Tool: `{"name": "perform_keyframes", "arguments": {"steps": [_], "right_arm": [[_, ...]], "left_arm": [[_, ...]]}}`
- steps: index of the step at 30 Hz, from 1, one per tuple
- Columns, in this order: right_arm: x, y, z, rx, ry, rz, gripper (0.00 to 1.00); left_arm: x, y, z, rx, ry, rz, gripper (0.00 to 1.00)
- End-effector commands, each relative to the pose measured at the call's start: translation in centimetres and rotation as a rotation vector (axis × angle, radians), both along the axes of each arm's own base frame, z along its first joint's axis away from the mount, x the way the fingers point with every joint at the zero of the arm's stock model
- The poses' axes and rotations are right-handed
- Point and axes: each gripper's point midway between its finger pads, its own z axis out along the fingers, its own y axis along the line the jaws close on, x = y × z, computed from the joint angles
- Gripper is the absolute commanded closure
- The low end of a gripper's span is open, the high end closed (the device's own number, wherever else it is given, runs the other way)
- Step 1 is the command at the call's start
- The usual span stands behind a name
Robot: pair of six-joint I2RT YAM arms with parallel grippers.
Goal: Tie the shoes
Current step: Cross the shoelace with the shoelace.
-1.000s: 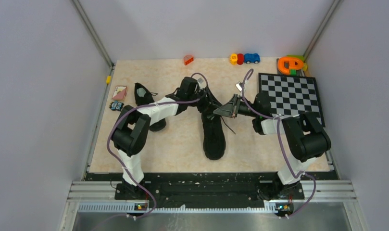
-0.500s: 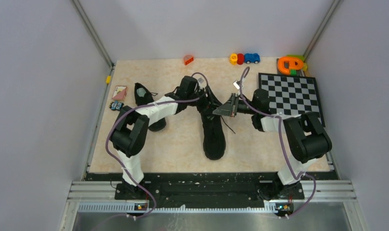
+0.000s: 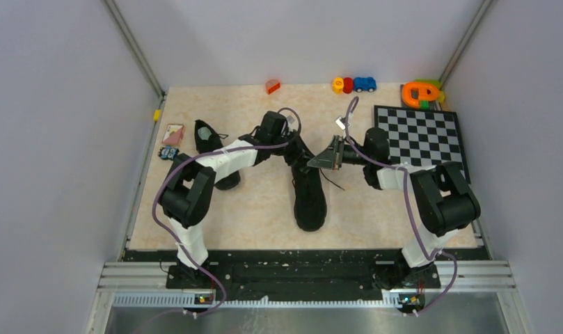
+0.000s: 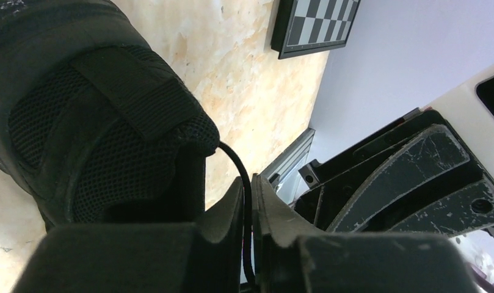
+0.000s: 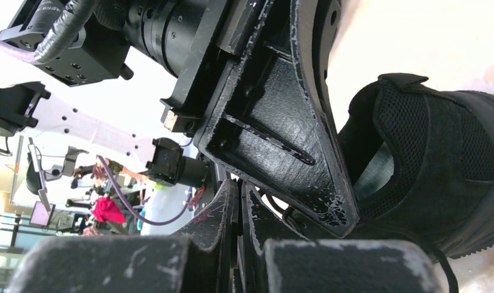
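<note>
One black shoe (image 3: 310, 196) lies in the middle of the table, heel toward the back. The other shoe (image 3: 210, 139) lies at the left, partly hidden under my left arm. My left gripper (image 3: 296, 144) is at the middle shoe's heel opening. In the left wrist view its jaws (image 4: 248, 183) are shut on a thin black lace (image 4: 234, 163) that curves out from the mesh heel (image 4: 104, 116). My right gripper (image 3: 321, 161) is just right of it, at the same shoe's collar. In the right wrist view that gripper (image 5: 239, 187) is shut, and I cannot see a lace in it.
A checkerboard (image 3: 421, 136) lies at the right, by my right arm. Small toys sit along the back edge: an orange block (image 3: 273, 86), a yellow, red and blue car (image 3: 355, 85) and an orange-green toy (image 3: 421, 92). A card (image 3: 173, 132) lies at the left edge.
My left gripper's jaws have closed onto the lace at the heel. My right gripper has shifted slightly toward the back and stays shut. The shoes have not moved.
</note>
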Motion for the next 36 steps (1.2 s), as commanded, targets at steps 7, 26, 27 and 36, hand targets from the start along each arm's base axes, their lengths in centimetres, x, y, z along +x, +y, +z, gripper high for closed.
{"name": "perform_keyframes", "arguments": {"steps": [7, 26, 27, 36], "right_arm": [[-0.9, 0.3, 3.1, 0.041, -0.117, 0.021, 1.00], [-0.7, -0.7, 1.9, 0.082, -0.015, -0.043, 1.00], [-0.5, -0.8, 1.8, 0.078, -0.008, -0.049, 1.00], [0.5, -0.8, 1.2, 0.055, 0.033, -0.094, 1.00]], "left_arm": [[0.8, 0.4, 2.4, -0.009, -0.100, -0.008, 1.00], [1.6, 5.1, 4.9, 0.010, -0.268, 0.132, 1.00], [1.5, 5.0, 5.0, 0.003, -0.282, 0.133, 1.00], [0.6, 4.0, 5.2, -0.003, -0.363, 0.157, 1.00]]}}
